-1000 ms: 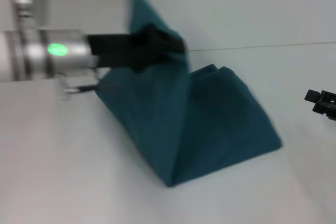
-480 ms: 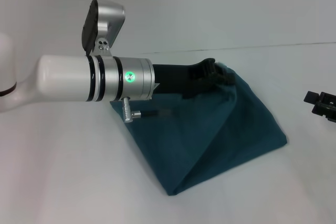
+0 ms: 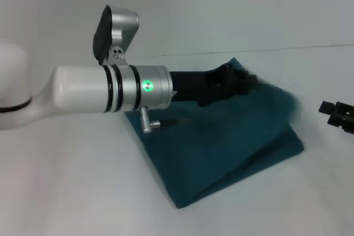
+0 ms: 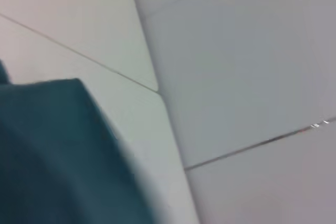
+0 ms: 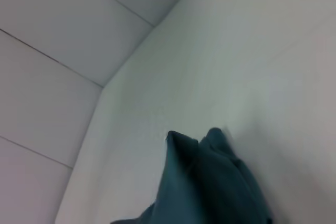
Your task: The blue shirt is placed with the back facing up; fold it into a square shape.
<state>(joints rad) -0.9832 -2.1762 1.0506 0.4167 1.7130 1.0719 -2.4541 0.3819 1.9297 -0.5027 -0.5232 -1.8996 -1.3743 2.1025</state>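
Note:
The blue shirt (image 3: pixel 221 153) lies folded into a rough wedge in the middle of the white table (image 3: pixel 77 192), with its plain side up. My left arm reaches across it from the left. My left gripper (image 3: pixel 249 83) is low over the shirt's far right part and is shut on a fold of cloth, which is blurred with motion at its right edge. The shirt also shows in the left wrist view (image 4: pixel 58 156) and in the right wrist view (image 5: pixel 210 187). My right gripper (image 3: pixel 338 115) is parked at the table's right edge, apart from the shirt.
The white tabletop continues behind a thin seam. The table's bare surface surrounds the shirt on the left, front and right.
My left gripper has brought the lifted cloth down from high at the back left and carried it to the right across the shirt. The shirt now lies flatter. The right arm has not moved.

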